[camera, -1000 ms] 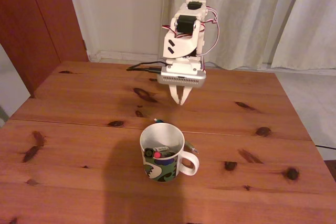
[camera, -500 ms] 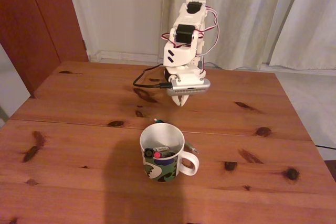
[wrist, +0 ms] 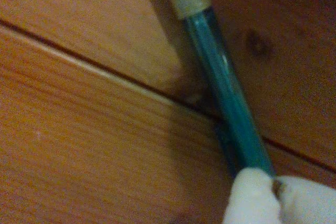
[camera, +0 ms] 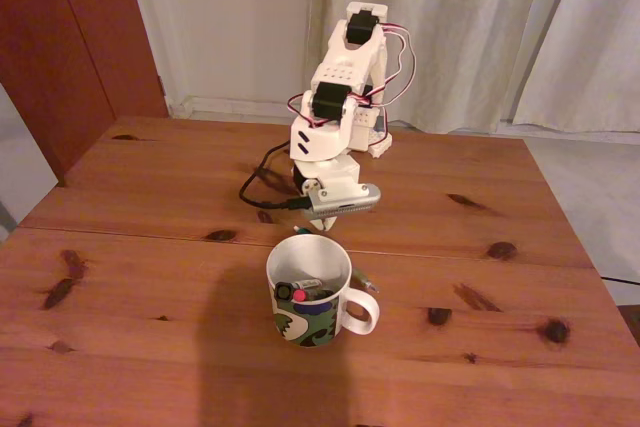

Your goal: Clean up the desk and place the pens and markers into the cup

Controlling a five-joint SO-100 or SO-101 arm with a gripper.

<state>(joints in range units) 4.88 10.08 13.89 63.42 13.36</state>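
Nearest in the fixed view stands the cup [camera: 310, 292], already holding 2 markers [camera: 304, 292], the black pen's red end showing. Just behind its rim the teal pen [wrist: 228, 100] lies on the surface [camera: 150, 277] across a plank seam. The jaws [wrist: 275, 192] are down at its lower end, tips nearly together, just above it, not yet holding it.

The white arm [camera: 338, 97] folds forward and down from its base near the desk's far edge, wrist bent low. The gripper [camera: 321, 228] points down just above the boards; in the wrist view its white fingertips [wrist: 252, 198] meet at the bottom edge.
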